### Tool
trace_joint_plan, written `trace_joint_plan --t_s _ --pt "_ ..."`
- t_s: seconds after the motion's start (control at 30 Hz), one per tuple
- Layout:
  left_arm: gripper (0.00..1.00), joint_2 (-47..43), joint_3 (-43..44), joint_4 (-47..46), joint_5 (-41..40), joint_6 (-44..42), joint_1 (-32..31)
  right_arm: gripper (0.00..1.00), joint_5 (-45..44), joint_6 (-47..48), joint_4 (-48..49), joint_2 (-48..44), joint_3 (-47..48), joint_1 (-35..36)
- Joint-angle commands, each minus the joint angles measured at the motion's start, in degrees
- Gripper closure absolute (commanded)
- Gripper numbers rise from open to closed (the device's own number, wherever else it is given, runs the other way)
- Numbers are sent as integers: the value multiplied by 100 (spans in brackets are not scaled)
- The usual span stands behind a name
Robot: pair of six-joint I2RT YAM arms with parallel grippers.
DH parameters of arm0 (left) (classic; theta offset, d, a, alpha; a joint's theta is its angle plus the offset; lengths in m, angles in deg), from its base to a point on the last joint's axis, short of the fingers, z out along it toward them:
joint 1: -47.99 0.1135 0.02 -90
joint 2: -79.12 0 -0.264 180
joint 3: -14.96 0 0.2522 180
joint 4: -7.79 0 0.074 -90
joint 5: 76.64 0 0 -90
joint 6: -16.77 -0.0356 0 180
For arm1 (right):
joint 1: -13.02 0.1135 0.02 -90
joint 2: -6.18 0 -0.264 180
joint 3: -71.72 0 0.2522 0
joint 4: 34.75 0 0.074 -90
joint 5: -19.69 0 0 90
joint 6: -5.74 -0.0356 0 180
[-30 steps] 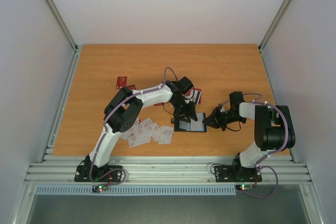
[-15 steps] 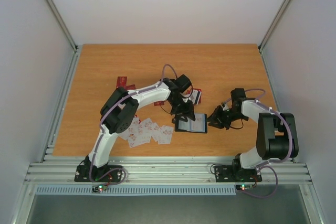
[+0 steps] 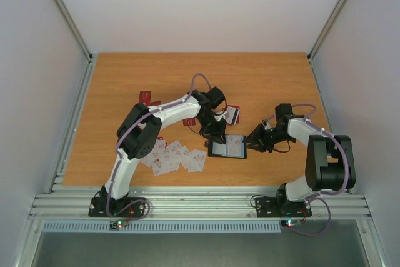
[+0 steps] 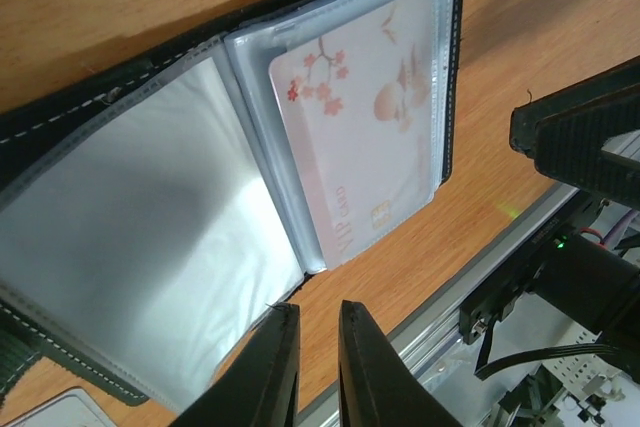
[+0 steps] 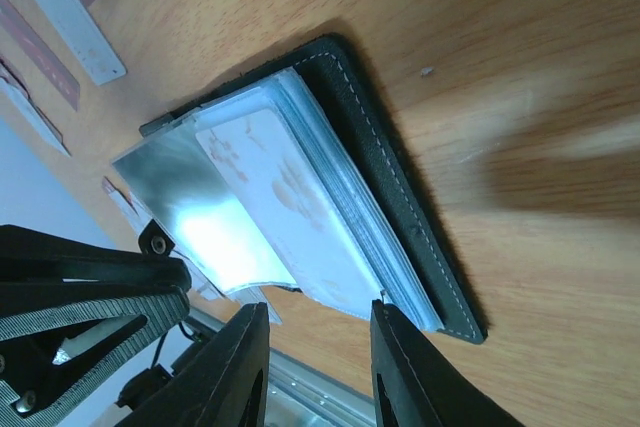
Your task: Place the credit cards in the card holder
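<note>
The card holder (image 3: 228, 148) lies open on the table, its black cover (image 5: 390, 177) down and its clear sleeves (image 4: 130, 247) up. A white card with pink blossoms (image 4: 370, 137) sits in the right sleeve. My left gripper (image 3: 215, 136) is at the holder's far left corner, its jaws (image 4: 318, 309) a narrow gap apart and empty. My right gripper (image 3: 252, 139) is just right of the holder, open and empty (image 5: 318, 312), close to the sleeve edges. Several white cards (image 3: 178, 156) lie near left. Red cards (image 3: 145, 97) lie far left. A few more cards lie behind the holder.
A metal rail (image 3: 200, 204) runs along the table's near edge and the arm bases are bolted there. White walls close in the left, right and back. Loose cards (image 5: 60, 17) lie past the holder in the right wrist view.
My left gripper has drawn back off the holder toward its far left corner. My right gripper has risen a little, still by the holder's right edge. The holder stays open.
</note>
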Motion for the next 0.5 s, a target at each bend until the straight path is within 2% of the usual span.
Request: trace_joint_plan --t_s 0.0,0.47 --pt "87 291 223 179 102 -286 14 70 231 31 207 277 108 64" --pt "95 721 365 154 397 -451 2 71 254 -68 480 594 126 347"
